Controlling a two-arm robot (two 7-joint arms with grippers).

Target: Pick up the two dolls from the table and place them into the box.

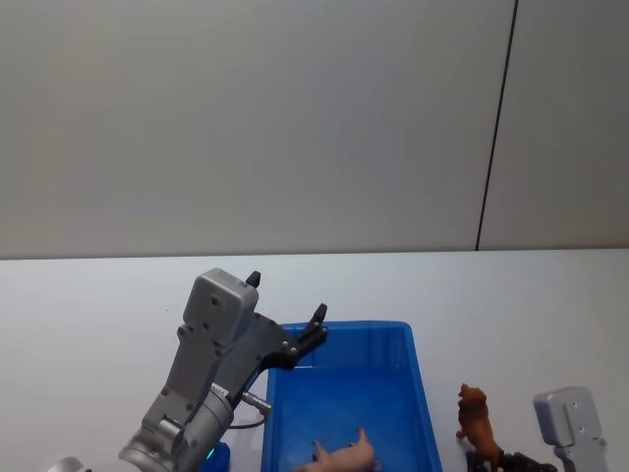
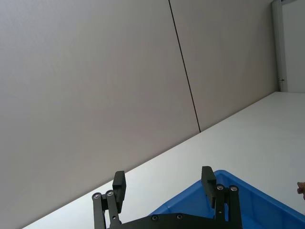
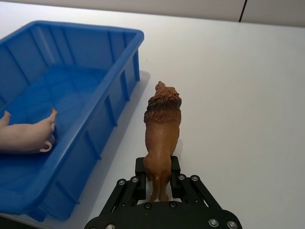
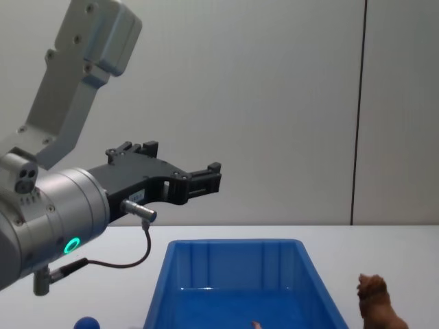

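The blue box (image 1: 344, 325) (image 3: 71, 26) (image 4: 233, 242) stands on the white table (image 1: 88, 305). The pale pink doll (image 1: 346, 457) (image 3: 24, 136) lies inside it on the floor. Just right of the box, the brown maned doll (image 1: 475, 415) (image 3: 162, 119) (image 4: 378, 308) stands upright. My right gripper (image 3: 157, 166) (image 1: 511, 460) is behind it, fingers pressed on both sides of its hindquarters. My left gripper (image 1: 287, 295) (image 2: 163, 176) (image 4: 182, 156) hangs open and empty in the air over the box's far left corner.
A small blue round thing (image 4: 86, 323) sits on the table left of the box, under my left arm. A plain wall with a dark vertical seam (image 1: 496, 128) rises behind the table. Bare tabletop stretches right of the brown doll.
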